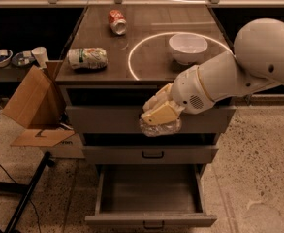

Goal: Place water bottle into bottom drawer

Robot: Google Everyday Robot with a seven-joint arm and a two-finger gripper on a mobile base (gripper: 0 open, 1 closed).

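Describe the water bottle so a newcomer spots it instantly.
Start at the grey cabinet. In front of its top drawer, the gripper holds the water bottle, above the open bottom drawer. It is clear and crinkled, unlike the white-and-green container and red can on top.
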